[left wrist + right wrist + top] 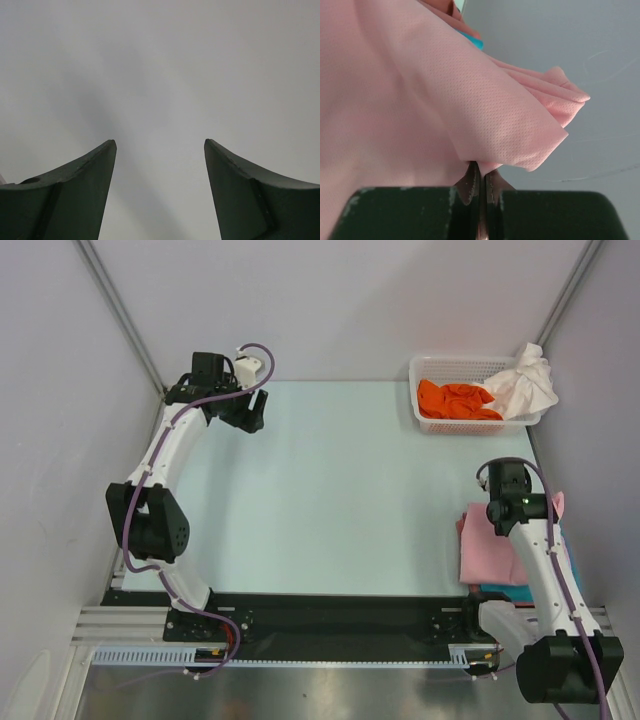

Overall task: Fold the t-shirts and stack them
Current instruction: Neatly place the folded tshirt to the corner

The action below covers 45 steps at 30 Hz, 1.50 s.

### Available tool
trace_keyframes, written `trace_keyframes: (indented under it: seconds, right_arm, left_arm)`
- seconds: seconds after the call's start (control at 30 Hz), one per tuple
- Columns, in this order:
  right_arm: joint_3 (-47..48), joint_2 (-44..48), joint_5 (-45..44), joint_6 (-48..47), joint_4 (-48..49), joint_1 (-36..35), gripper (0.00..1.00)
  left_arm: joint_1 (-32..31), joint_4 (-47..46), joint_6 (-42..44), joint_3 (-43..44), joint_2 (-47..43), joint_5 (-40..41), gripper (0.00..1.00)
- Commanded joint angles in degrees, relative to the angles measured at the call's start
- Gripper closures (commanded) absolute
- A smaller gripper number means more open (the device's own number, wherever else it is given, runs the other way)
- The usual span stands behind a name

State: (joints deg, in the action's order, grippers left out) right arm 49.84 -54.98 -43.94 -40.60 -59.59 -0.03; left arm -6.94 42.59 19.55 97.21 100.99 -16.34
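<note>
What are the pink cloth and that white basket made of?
The pink t-shirt: soft matte knit, likely cotton or synthetic, with a fine pinhole weave and limp folds. The basket: apparently rigid white plastic, given its moulded lattice walls.

Solid light pink t-shirt point(487, 545), fine pinhole weave, at 4 o'clock; teal t-shirt point(497, 589) edge under it. At 1 o'clock: orange t-shirt point(455, 400), white t-shirt point(522, 383), white lattice basket point(455, 426). Pale mint table point(330, 490). White arms point(175, 445), black joints.
</note>
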Motion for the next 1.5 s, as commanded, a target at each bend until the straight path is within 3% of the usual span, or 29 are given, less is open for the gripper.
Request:
trace_keyframes:
  seconds: [0.0,0.13,0.23,0.27,0.3,0.4,0.53,0.63,0.67,0.77,0.9,1.07,1.2,1.27,1.4,1.43,1.47]
  right_arm:
    - [-0.8,-0.12,-1.15,-13.97,8.52,2.4,1.0]
    - [-2.38,-0.48,-1.76,-16.26,11.42,3.99,0.98]
    - [-4.93,-0.57,-3.95,-18.71,17.63,5.39,0.56]
    - [-5.89,-0.65,-5.0,-19.42,20.45,6.61,0.33]
    - [-5.81,-0.91,-6.84,-20.04,23.53,7.23,0.27]
    - [-1.53,-2.14,-7.48,-18.74,30.76,8.03,0.21]
    - [10.86,-4.87,1.2,-2.42,21.04,7.16,0.18]
    - [21.41,-9.16,16.12,18.83,7.33,3.91,0.18]
    - [24.13,-10.57,19.91,30.55,4.34,3.2,0.2]
    - [27.5,-16.29,28.54,46.01,-2.89,-1.09,0.32]
    - [20.13,-16.74,20.33,59.38,0.25,-13.57,0.31]
    - [12.75,-21.47,16.53,60.56,6.32,-14.73,0.32]
    - [12.47,-26.82,7.67,58.19,9.75,-15.44,0.35]
    - [12.56,-28.77,6.51,55.56,11.51,-15.26,0.41]
    - [13.08,-33.25,5.89,55.01,12.75,-16.31,0.7]
    - [13.17,-34.31,5.8,55.01,12.49,-17.1,0.83]
    - [13.09,-34.75,5.54,55.1,12.14,-17.63,0.87]
  left_arm:
    - [0.61,-0.84,0.58,2.28,-0.36,-1.5,0.23]
    - [0.7,-0.66,0.58,2.2,-0.44,-1.59,0.23]
    - [0.79,-0.49,0.49,2.19,-0.44,-1.94,0.23]
    - [0.79,-0.4,0.58,2.11,-0.36,-2.12,0.23]
    - [0.79,-0.23,0.66,2.19,-0.27,-2.21,0.23]
    - [0.87,-0.14,0.84,2.2,-0.27,-2.12,0.23]
    - [0.96,-0.14,0.75,1.93,-0.35,-2.03,0.23]
    - [1.05,0.3,1.01,1.93,-0.44,-1.94,0.23]
    - [1.05,0.91,1.28,2.11,-0.53,-1.86,0.23]
    - [1.23,1.71,2.16,2.2,-0.79,-0.98,0.23]
    - [1.49,1.8,2.77,1.14,-1.76,-0.62,0.23]
    - [1.84,1.8,2.33,0.0,-2.2,-1.59,0.23]
    - [2.02,1.88,2.69,0.09,-2.55,-1.42,0.23]
    - [2.1,1.89,2.69,0.09,-2.55,-1.5,0.23]
    - [2.28,1.88,3.04,-0.18,-2.73,-0.8,0.23]
    - [2.28,1.88,2.95,-0.18,-2.73,-1.15,0.23]
    - [2.54,1.97,3.04,-0.35,-2.82,-1.24,0.23]
